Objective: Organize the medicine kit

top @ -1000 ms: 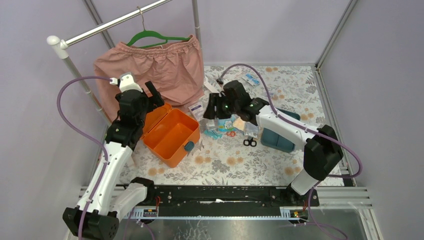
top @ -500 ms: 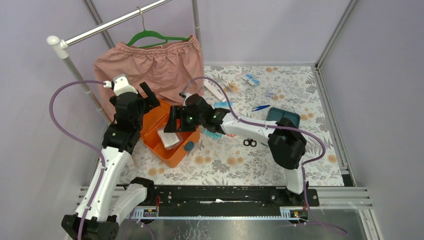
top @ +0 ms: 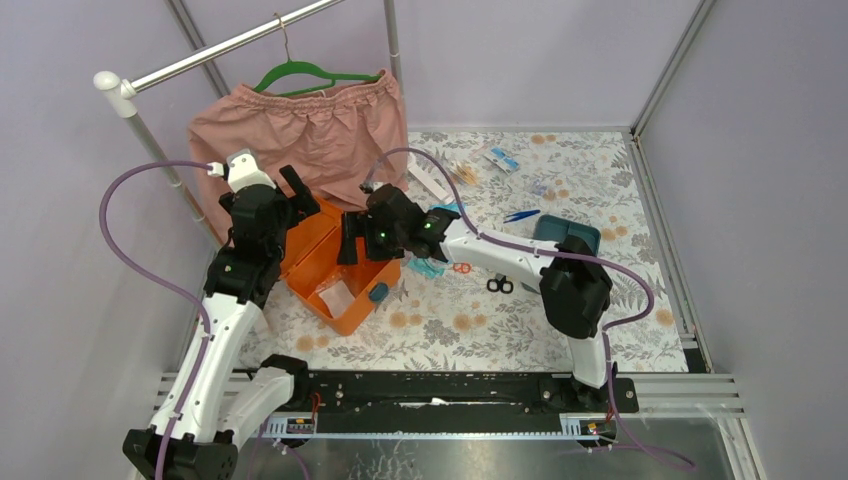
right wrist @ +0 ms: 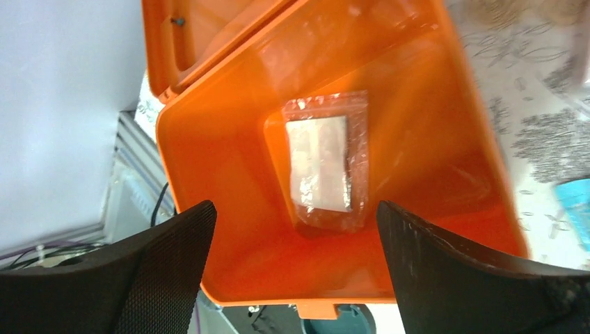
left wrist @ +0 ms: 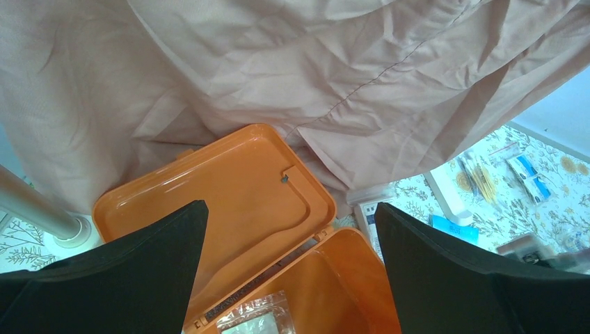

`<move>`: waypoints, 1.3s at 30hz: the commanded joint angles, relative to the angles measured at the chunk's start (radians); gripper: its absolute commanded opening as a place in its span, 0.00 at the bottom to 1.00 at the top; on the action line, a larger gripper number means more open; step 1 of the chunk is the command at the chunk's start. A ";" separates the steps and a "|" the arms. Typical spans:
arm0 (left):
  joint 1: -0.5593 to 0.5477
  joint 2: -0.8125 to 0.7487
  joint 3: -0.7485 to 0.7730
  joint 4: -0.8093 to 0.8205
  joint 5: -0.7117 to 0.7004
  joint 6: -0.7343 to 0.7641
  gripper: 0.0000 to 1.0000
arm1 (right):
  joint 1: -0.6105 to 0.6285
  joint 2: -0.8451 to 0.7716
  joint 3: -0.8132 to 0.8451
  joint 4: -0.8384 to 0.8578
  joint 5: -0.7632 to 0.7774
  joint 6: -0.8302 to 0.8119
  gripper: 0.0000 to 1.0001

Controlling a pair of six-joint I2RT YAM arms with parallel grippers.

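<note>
1. Lilac walls close in a table under a floral cloth (top: 600, 190); a metal rail (top: 230, 45) crosses the far left corner, with pink shorts (top: 310, 130) hung on it from a green hanger (top: 310, 72).
2. The medicine kit's orange box (top: 350, 322) sits on the left part of the table just in front of the shorts. Its hinged lid (left wrist: 236, 195) is thrown back toward the fabric, and the dark teal latch (top: 378, 292) faces the table's middle.
3. A clear plastic packet (right wrist: 323, 163) with a pale pad inside lies flat on the box floor, touching neither gripper.
4. The right gripper (right wrist: 295, 206) hangs over the open box looking down into it. Its fingers are spread wide with nothing between them.
5. The left gripper (left wrist: 291, 207) hovers above the lid and the box's hinge edge, its fingers also far apart and empty.
6. The dark teal insert tray (top: 566, 232) rests on the right part of the table, well apart from the box.
7. Black-handled scissors (top: 499, 285) lie on the cloth between box and tray, and small packets are scattered toward the far edge.
</note>
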 commanded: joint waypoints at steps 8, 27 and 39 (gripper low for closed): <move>0.009 -0.003 -0.006 0.008 -0.008 -0.007 0.99 | -0.093 0.153 0.297 -0.222 0.183 -0.275 0.98; 0.010 0.011 -0.005 0.010 -0.011 -0.006 0.99 | -0.154 -0.326 -0.084 -0.046 0.155 -0.361 0.98; 0.009 0.021 -0.006 0.013 0.006 -0.007 0.99 | -0.301 -0.103 -0.048 -0.182 0.356 -0.458 0.88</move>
